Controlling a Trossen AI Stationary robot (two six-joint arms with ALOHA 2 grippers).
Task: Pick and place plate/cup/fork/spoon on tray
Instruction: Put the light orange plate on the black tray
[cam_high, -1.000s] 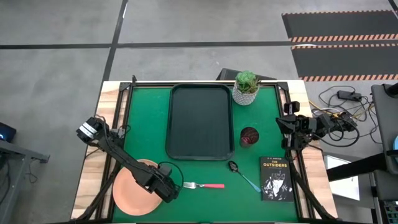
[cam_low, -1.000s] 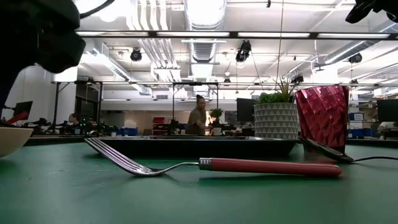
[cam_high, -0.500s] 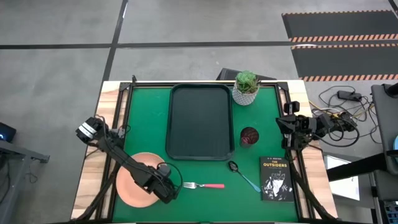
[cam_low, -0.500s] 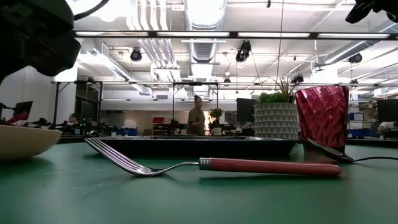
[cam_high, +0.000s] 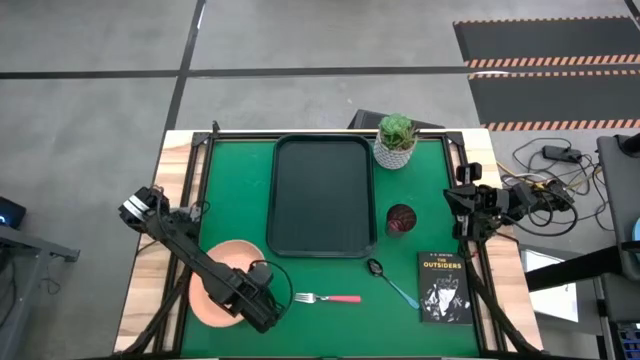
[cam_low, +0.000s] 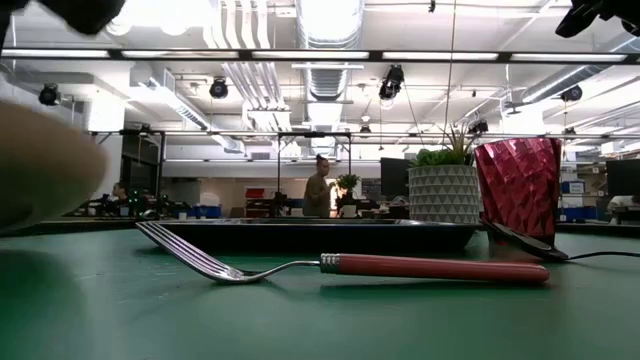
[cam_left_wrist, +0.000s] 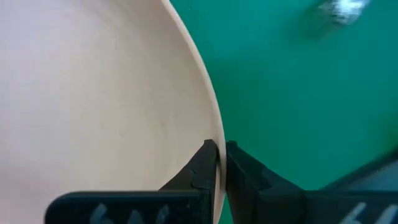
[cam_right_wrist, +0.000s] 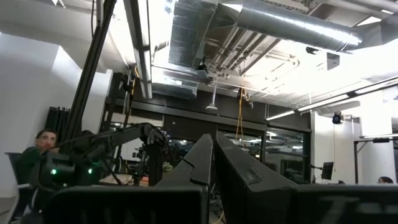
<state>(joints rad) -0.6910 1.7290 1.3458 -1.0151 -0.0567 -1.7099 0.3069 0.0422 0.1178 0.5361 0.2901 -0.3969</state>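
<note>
Tray (cam_high: 322, 196): dark rectangle lying on the green bench (cam_high: 240, 200), toward the far middle, nothing on it.
Plate (cam_high: 218, 295): salmon-pink, at the near left corner of the bench, just left of the fork; its rim is pinched between the two fingers of the left pincer (cam_left_wrist: 221, 163).
Left pincer (cam_high: 258, 308): closed tight on the plate's right edge, one finger inside the rim, one outside.
Right pincer (cam_right_wrist: 213, 149): parked at the bench's right edge, fingers pressed together, holding nothing.
Book (cam_high: 443, 287): black, near right corner.
Cup (cam_high: 399, 219): maroon, just right of the tray.
Spoon (cam_high: 391, 283): teal handle, between tray and book.
Fork (cam_high: 328, 298): pink handle, near the front edge.
</note>
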